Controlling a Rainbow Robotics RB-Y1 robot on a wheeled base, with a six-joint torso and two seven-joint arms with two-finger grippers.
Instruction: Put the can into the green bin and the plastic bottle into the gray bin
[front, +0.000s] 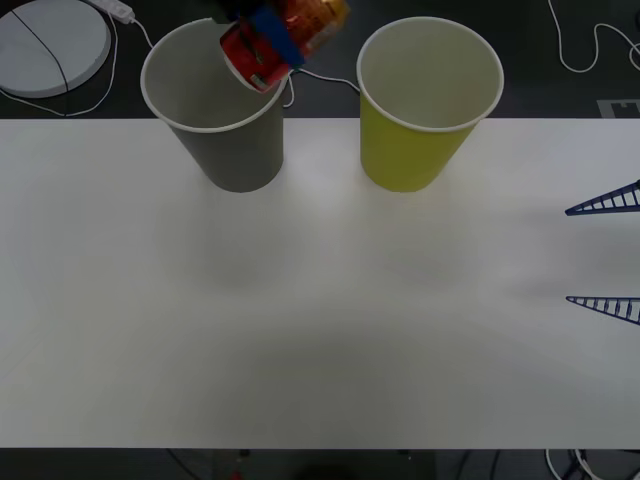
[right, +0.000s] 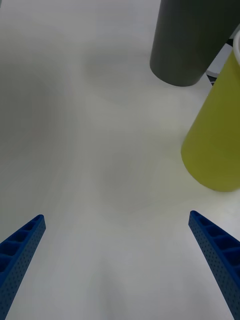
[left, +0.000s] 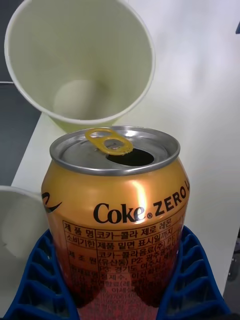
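A white desk (front: 320, 330) runs to a dark floor behind, with broad bare surface in front of the gray bin (front: 225, 110) and green bin (front: 425, 105). The left hand (front: 272, 38) grips the can (front: 290, 35), tilted above the gray bin's rim. The right hand (front: 605, 255) hovers spread wide at the desk's right edge.

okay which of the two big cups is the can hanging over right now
The gray tapered bin: the left gripper holds the red-and-orange drink can tilted above that bin's white rim, while the yellow-green tapered bin stands apart on the robot's right.
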